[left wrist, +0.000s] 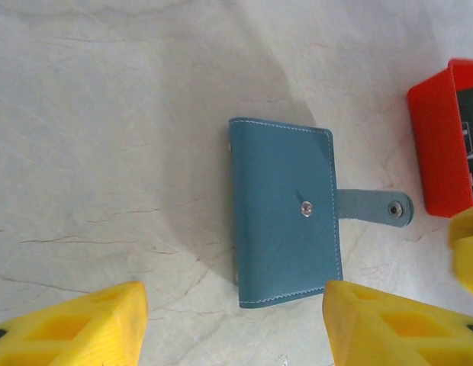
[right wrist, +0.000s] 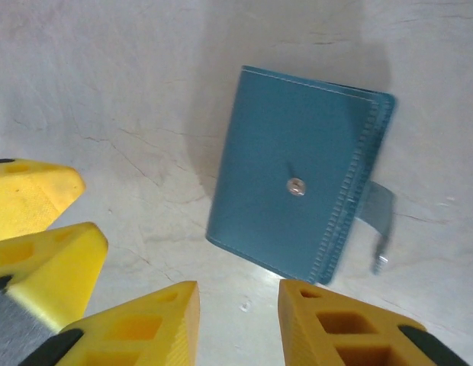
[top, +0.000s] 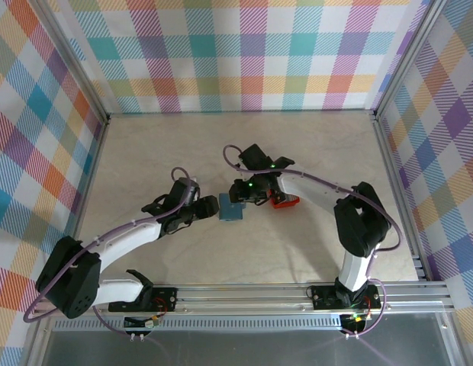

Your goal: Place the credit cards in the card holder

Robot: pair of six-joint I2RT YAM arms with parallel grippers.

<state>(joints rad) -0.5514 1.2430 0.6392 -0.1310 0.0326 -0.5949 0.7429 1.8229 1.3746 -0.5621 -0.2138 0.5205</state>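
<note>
My left hand (left wrist: 235, 305) and right hand (right wrist: 238, 297) hover open and empty, flanking the shut card holder (left wrist: 286, 210) mid-frame, likely to unfold it.

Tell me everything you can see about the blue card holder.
The card holder is a teal, leather-looking folding case with pale stitching round its edges. It lies closed and flat on the pale table, cover up. A metal snap stud sits mid-cover; the strap tab sticks out sideways, unfastened, its own snap at the tip. The right wrist view shows ridged layers along the tab-side edge. Only the table seems to touch it; the red tray lies apart beyond the tab.
</note>
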